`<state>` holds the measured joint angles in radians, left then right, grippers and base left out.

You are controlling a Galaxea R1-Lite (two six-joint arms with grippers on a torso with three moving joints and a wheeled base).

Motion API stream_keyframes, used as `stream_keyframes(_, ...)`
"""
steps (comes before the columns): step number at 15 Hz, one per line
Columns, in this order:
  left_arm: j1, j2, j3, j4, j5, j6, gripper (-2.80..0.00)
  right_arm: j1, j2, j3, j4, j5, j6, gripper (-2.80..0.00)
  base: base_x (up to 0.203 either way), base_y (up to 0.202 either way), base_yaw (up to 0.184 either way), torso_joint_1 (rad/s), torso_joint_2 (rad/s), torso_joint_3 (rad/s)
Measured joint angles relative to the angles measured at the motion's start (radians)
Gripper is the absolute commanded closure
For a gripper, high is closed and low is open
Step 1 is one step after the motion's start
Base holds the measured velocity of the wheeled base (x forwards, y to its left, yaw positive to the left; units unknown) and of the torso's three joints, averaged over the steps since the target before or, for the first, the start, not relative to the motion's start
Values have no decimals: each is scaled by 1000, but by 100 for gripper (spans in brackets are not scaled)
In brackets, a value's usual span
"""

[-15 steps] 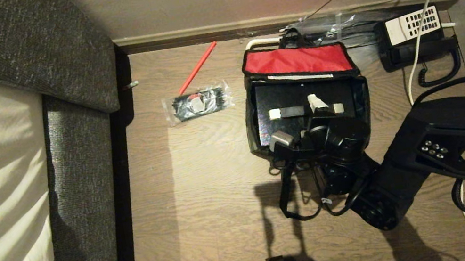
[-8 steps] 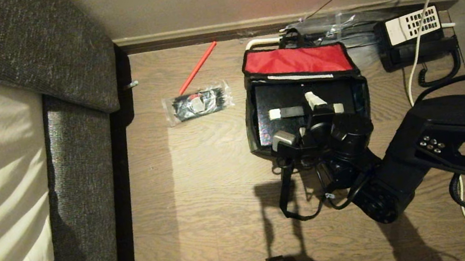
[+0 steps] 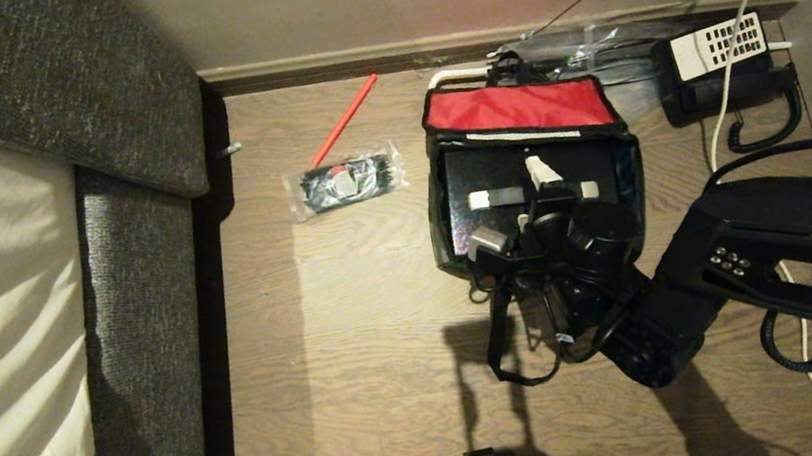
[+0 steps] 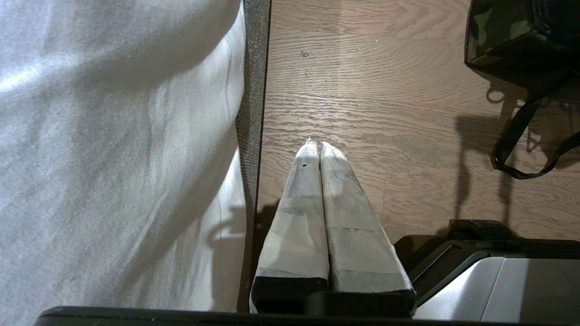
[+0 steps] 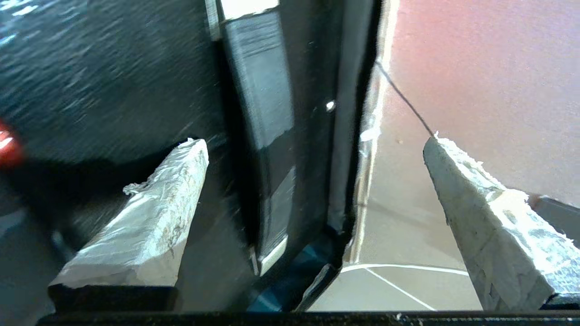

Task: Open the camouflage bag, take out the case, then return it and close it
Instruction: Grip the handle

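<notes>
The camouflage bag (image 3: pixel 437 197) lies open on the wooden floor, its red-lined flap (image 3: pixel 518 108) folded back toward the wall. Inside it lies the black case (image 3: pixel 484 172), whose strap handle (image 3: pixel 505 196) has pale ends. My right gripper (image 3: pixel 515 206) hangs open over the case. In the right wrist view the gripper (image 5: pixel 315 144) has the handle (image 5: pixel 258 136) between its taped fingers (image 5: pixel 158 217), and the speckled case surface (image 5: pixel 90 68) is beside it. My left gripper (image 4: pixel 317 147) is parked shut over the floor by the bed, with a corner of the bag (image 4: pixel 498 36) beyond it.
A clear packet of black items (image 3: pixel 346 182) and a red stick (image 3: pixel 345 117) lie left of the bag. A black telephone (image 3: pixel 724 63) with a white cable (image 3: pixel 723 105) sits to its right by the wall. The bag's strap loops (image 3: pixel 510 343) trail toward me. A grey-edged bed (image 3: pixel 122 228) fills the left.
My right arm has shifted a little to the left and farther over the case's handle. Its gripper stays open, and the bag and case have not moved.
</notes>
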<state>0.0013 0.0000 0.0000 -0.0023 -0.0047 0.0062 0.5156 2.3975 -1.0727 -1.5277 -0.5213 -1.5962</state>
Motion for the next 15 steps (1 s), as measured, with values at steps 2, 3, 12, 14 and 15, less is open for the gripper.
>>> stream_keyframes(2,0,0,0,0,0,0,0,-6,16,-24,0,0,-9,-280,0,0,0,0,0,0)
stream_keyframes(3,0,0,0,0,0,0,0,-9,24,-29,0,2,-11,-280,0,0,0,0,0,0)
stream_keyframes(12,0,0,0,1,0,0,0,-64,13,-51,8,12,-109,-280,0,0,0,0,0,0)
stream_keyframes(14,0,0,0,0,0,0,0,-70,12,-55,7,11,-115,-280,0,0,0,0,0,0)
stream_keyframes(15,0,0,0,1,0,0,0,-71,15,-55,6,11,-112,-280,0,0,0,0,0,0)
